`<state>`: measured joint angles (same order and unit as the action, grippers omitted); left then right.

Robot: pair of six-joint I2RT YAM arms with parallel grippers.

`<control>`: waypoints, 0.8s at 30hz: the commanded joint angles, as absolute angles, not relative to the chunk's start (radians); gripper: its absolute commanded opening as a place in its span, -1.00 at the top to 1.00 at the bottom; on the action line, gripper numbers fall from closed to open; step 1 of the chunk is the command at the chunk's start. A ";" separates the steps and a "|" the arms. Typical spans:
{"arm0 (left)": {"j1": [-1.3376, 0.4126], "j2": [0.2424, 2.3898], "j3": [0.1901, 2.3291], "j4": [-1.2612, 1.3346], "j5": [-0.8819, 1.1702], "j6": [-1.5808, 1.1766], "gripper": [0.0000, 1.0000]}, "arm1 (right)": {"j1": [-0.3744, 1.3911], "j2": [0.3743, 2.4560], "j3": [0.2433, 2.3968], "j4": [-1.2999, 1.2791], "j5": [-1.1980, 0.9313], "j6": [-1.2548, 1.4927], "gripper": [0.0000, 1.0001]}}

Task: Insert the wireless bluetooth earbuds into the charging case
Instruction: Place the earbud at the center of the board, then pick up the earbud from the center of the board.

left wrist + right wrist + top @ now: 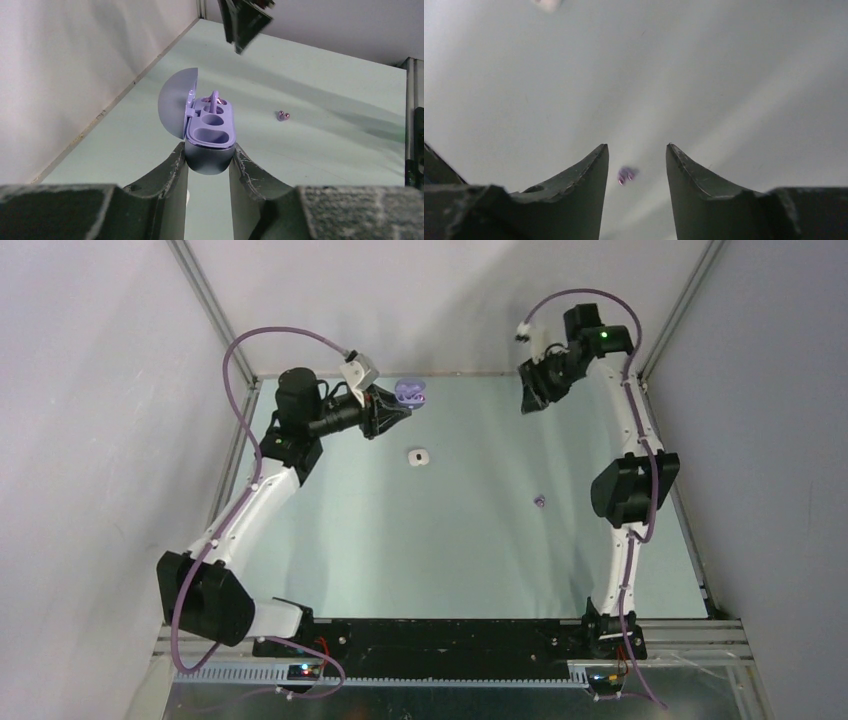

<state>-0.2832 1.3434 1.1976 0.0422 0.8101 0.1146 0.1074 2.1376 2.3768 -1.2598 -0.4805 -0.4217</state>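
My left gripper (399, 406) is shut on the open purple charging case (411, 393) at the far left of the table. In the left wrist view the fingers (170, 170) clamp the case body (212, 131) from both sides, with its lid (176, 102) swung open to the left. One purple earbud (215, 102) sits in the far slot and the near slot is empty. A loose purple earbud (540, 502) lies on the table right of centre and also shows in the left wrist view (283, 116). My right gripper (528, 403) is open and empty, raised high, with that earbud (625, 175) showing far below between its fingers.
A small white object (418, 456), too small to identify, lies on the green table (470, 550) near the case; it also shows in the right wrist view (546, 4). White walls and a metal frame (215, 315) enclose the far side. The right gripper hangs in the left wrist view (245, 20).
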 commanded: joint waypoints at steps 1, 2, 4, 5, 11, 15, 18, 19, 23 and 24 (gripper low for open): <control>-0.280 1.311 1.234 -0.021 0.810 0.193 1.00 | 0.177 2.135 2.294 -1.515 -0.488 -1.233 0.03; -0.279 1.306 1.232 -0.033 0.811 0.203 1.00 | 0.191 2.120 2.254 -1.505 -0.465 -1.321 0.06; -0.275 1.289 1.224 -0.056 0.817 0.224 1.00 | 0.241 2.115 2.214 -1.529 -0.404 -1.481 0.20; -0.271 1.276 1.215 -0.063 0.817 0.235 1.00 | 0.249 2.113 2.191 -1.535 -0.393 -1.536 0.26; -0.254 1.232 1.193 -0.068 0.811 0.243 1.00 | 0.256 2.074 1.900 -1.327 -0.312 -1.896 0.24; -0.251 1.222 1.174 -0.054 0.797 0.239 1.00 | 0.250 2.079 1.794 -1.243 -0.313 -2.017 0.21; -0.247 1.224 1.166 -0.050 0.791 0.236 1.00 | 0.241 2.098 1.771 -1.233 -0.302 -2.101 0.20; -0.245 1.225 1.166 -0.052 0.789 0.236 1.00 | 0.241 2.108 1.766 -1.229 -0.299 -2.124 0.20; -0.237 1.232 1.175 -0.058 0.783 0.235 1.00 | 0.238 2.130 1.764 -1.234 -0.289 -2.179 0.20; -0.235 1.235 1.178 -0.058 0.781 0.232 1.00 | 0.239 2.136 1.764 -1.244 -0.285 -2.189 0.20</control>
